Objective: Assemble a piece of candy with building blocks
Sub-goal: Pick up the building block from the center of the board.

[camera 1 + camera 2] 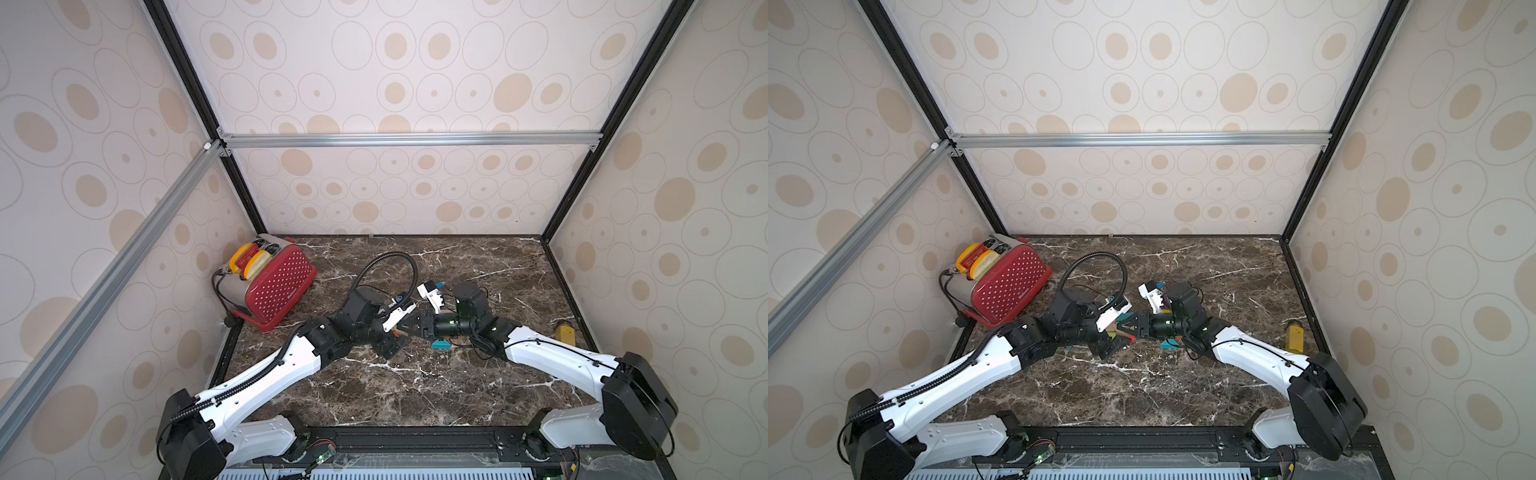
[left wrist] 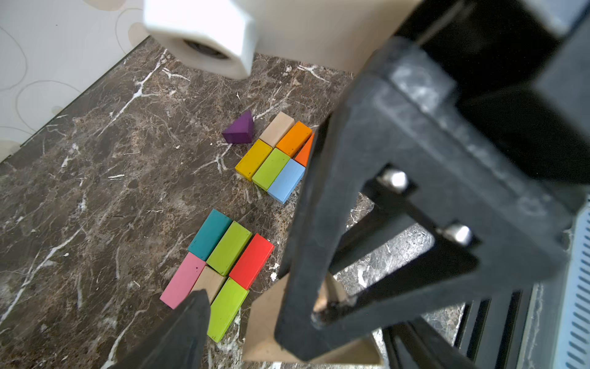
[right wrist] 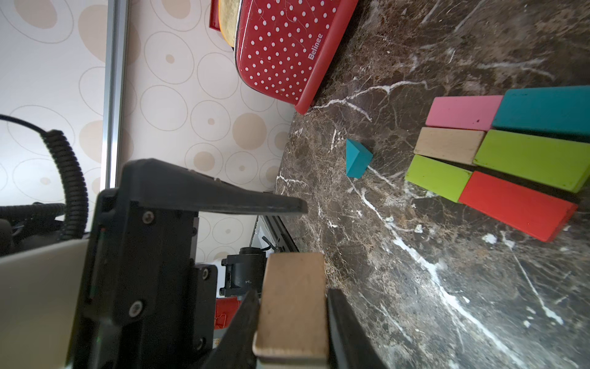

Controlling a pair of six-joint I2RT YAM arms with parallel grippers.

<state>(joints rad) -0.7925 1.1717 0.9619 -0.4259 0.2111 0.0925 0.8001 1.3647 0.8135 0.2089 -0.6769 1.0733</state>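
Count, left wrist view:
- Group A has six bricks touching side to side: teal brick, green brick, red brick, pink brick, tan brick and a second green brick.
- Group B has five bricks packed the same way: plain tan, orange, yellow, green and light blue. An orange wedge sits against them, partly hidden.
- One purple wedge lies just beside group B, apart from it.

Right wrist view adds one teal wedge, lying alone near group A. It also shows the right gripper clamped on a tan block, one finger on each side face.

The left gripper is spread. One finger stands clear of the tan block, and its other finger is hidden behind the right gripper.

In both top views the arms cover nearly all the blocks, which lie at the middle of the marble table. Only a teal piece shows clearly, just under the right wrist. The two grippers meet tip to tip at table centre.

Only the top views show a yellow object at about three o'clock by the wall. I cannot identify it.

Container: one red polka-dot toaster at ten o'clock, with two toy slices standing in its slots.
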